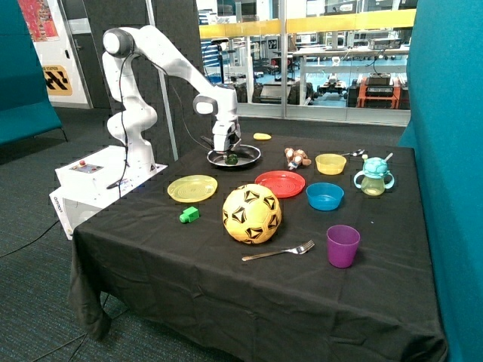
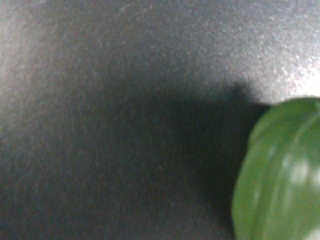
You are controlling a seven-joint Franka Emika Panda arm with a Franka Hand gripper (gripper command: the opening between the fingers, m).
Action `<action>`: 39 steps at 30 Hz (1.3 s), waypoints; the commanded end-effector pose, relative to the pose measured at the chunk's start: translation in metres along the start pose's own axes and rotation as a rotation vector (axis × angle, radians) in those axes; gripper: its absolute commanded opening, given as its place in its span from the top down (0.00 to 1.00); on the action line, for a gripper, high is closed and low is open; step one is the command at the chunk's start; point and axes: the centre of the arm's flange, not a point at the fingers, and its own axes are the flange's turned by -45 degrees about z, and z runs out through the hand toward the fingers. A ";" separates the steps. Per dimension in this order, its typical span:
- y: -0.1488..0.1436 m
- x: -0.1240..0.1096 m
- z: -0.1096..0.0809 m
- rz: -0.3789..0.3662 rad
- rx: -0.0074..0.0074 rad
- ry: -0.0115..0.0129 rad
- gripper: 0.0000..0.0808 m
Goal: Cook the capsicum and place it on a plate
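Observation:
The capsicum (image 1: 232, 160), small, dark green and lobed, lies inside the dark frying pan (image 1: 250, 157) at the back of the black-clothed table. My gripper (image 1: 225, 149) is low over the pan, right beside the capsicum. The wrist view shows the pan's grey floor (image 2: 125, 125) up close, with the capsicum (image 2: 280, 175) at one edge of the picture. The red plate (image 1: 280, 183) lies in front of the pan, towards the table's middle, with nothing on it.
A yellow plate (image 1: 192, 188), a bright green block (image 1: 189, 215) and a yellow ball (image 1: 252, 213) lie in front of the pan. A blue bowl (image 1: 324, 196), yellow bowl (image 1: 330, 164), sippy cup (image 1: 373, 176), purple cup (image 1: 343, 246) and fork (image 1: 279, 251) are to the right or in front of the red plate.

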 end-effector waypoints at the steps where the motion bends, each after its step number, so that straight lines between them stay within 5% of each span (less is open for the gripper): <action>1: 0.001 -0.004 -0.017 -0.010 0.0050 -0.0003 0.06; 17: 0.028 0.006 -0.067 0.033 0.0049 -0.0004 0.12; 39: 0.102 0.014 -0.091 0.155 0.0049 -0.0007 0.14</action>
